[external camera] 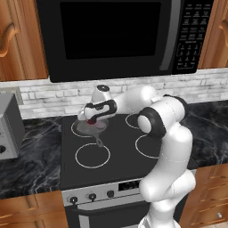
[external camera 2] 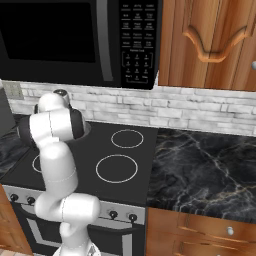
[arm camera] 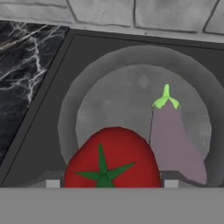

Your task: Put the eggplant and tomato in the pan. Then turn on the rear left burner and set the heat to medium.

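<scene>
Above the pan (arm camera: pixel 131 78), which sits on the cooktop's (external camera: pixel 120 156) rear left burner (external camera: pixel 76 130) near the brick backsplash, the gripper (external camera: pixel 91 120) pinches the tomato (arm camera: pixel 111 159) between its fingers, while the eggplant (arm camera: pixel 175 142) already lies inside the pan, stem toward the wall.

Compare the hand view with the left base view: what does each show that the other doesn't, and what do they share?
Hand view alone: the eggplant lying inside the pan, green stem cap toward the backsplash, and the tomato's green star-shaped calyx.

Left base view alone: the microwave above the cooktop, the oven knobs, the front left burner ring, and a grey appliance on the counter.

Both: the tomato between the fingers of the hand over the pan, the black cooktop, marble counter and brick backsplash.
</scene>
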